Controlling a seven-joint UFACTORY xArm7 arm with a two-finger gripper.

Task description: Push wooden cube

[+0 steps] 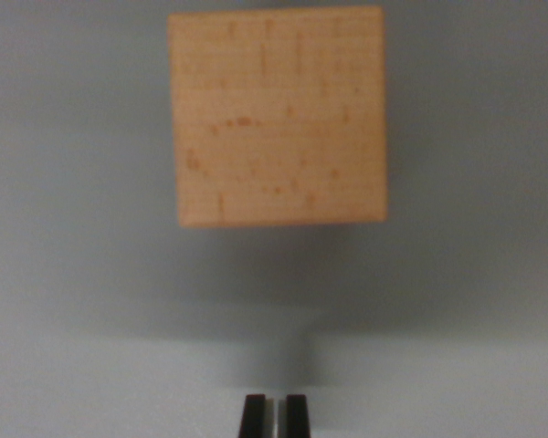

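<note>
wooden cube (277, 117) blurred, seemingly resting on grey surface (73, 319) | jaws (274, 415) nearly closed, empty

Wooden cube (277, 116) sits on table (73, 274), upper centre of wrist view. Pincer (274, 415) at bottom edge, directly below cube in frame, well apart from it, no contact. Two fingertips (253, 415) close together w/ narrow gap, roughly in line w/ cube's middle. Bare table betw. cube & pincer, also both sides of cube.
</note>
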